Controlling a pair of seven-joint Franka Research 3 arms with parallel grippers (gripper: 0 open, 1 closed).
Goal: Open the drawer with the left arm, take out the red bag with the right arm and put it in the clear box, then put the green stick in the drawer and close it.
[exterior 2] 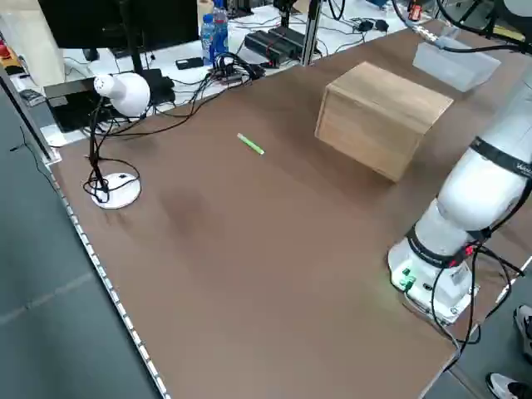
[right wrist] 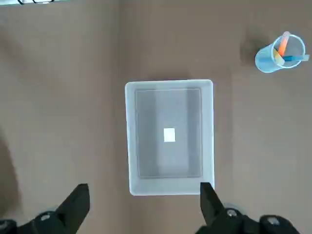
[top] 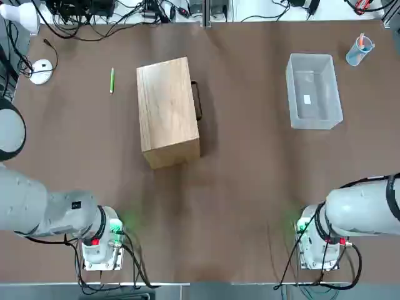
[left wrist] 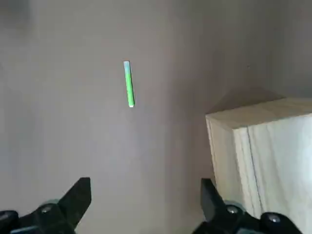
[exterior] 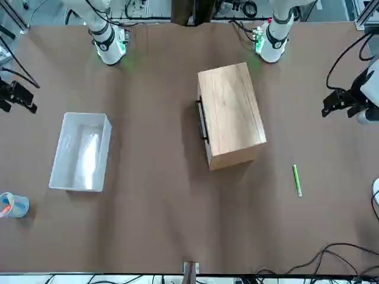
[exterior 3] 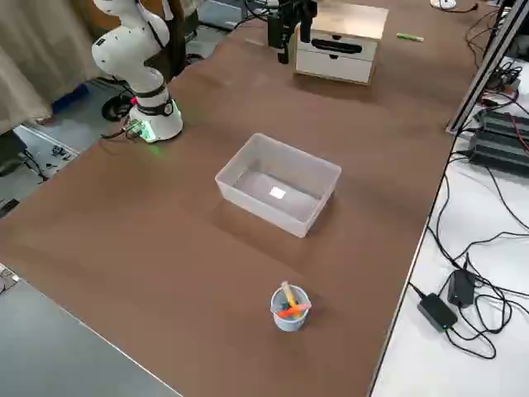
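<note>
From overhead, the left hand (exterior: 340, 106) hovers open at nine o'clock, the right hand (exterior: 19, 96) open at three. The cabinet's (top: 167, 106) drawers (exterior 3: 335, 47) are shut; the clear box (top: 314, 90) sits at two o'clock, the green stick (top: 112, 80) toward ten.

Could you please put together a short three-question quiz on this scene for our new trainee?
1. True or false: the clear box has a small white label.
2. Which lies nearer the green stick: A) the wooden cabinet or B) the blue cup?
3. Fill in: the drawer must still be ____ before the red bag can come out.

Key: 1 true; 2 A; 3 opened.
</note>
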